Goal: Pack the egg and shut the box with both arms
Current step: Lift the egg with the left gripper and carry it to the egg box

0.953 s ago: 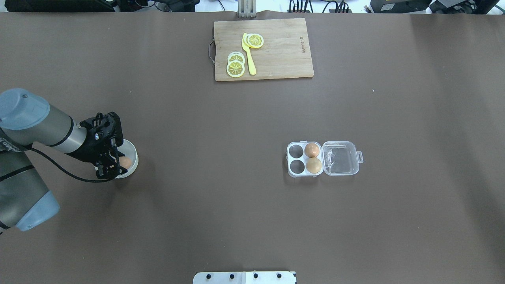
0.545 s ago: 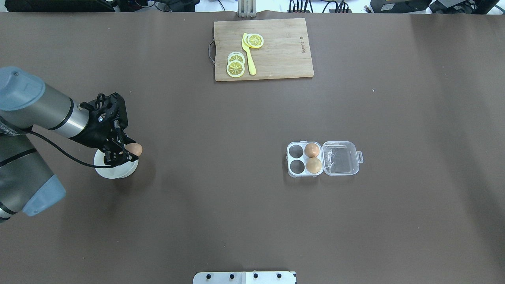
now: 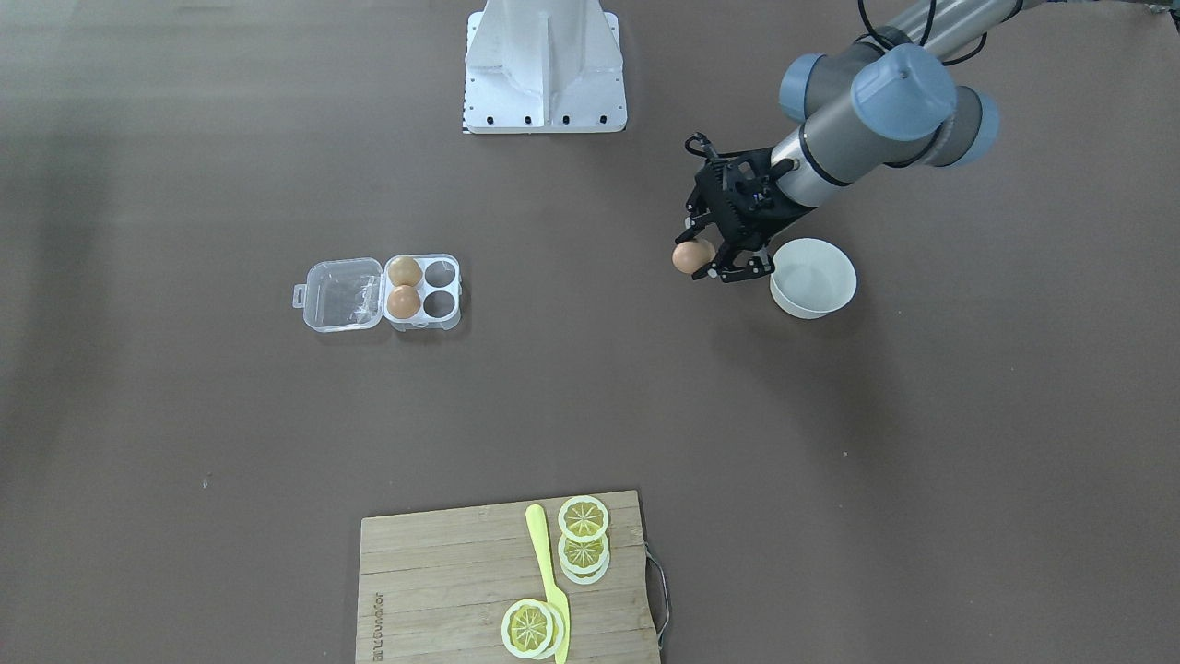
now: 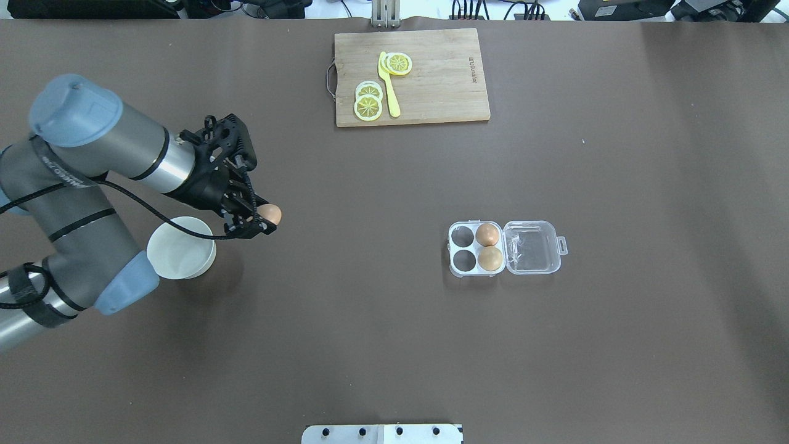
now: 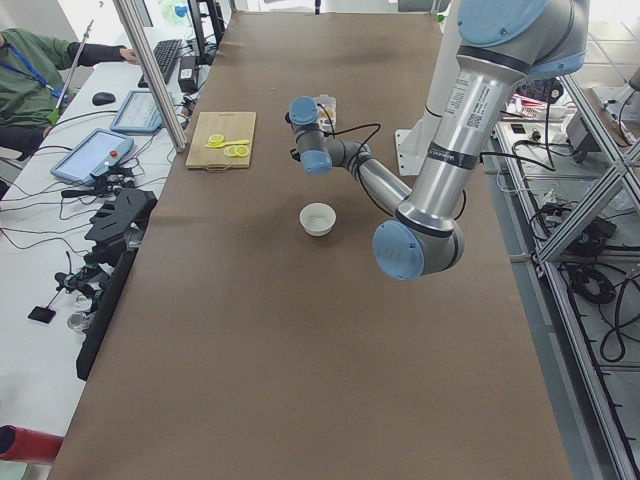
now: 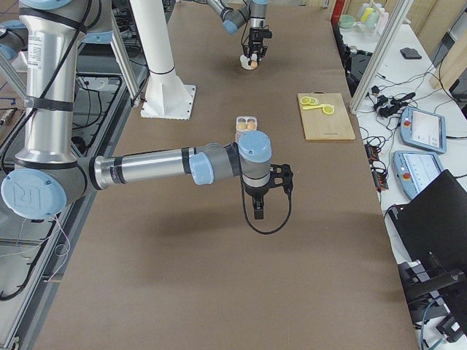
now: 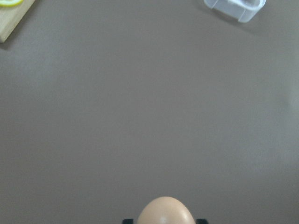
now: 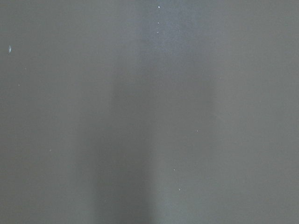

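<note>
The left tool (image 4: 265, 218) grips the egg (image 4: 269, 214) near the bowl (image 4: 185, 260); the right tool (image 6: 258, 208) is open and empty.

Overhead view: bowl (image 4: 161, 256) at the left of the table (image 4: 394, 345). Left gripper (image 4: 266, 218) up and right of the bowl, clear of it, clamped on the egg (image 4: 270, 213) above the table. Box (image 4: 533, 248) right of centre, well apart from the egg, lid flat to the right; two eggs (image 4: 487, 234) in the cells next to the lid. Cutting board (image 4: 444, 92) at far edge, centre; lemon slices (image 4: 368, 106) and knife (image 4: 388, 86) on it. Right gripper (image 6: 259, 208) over the table, robot's right of the box.
</note>
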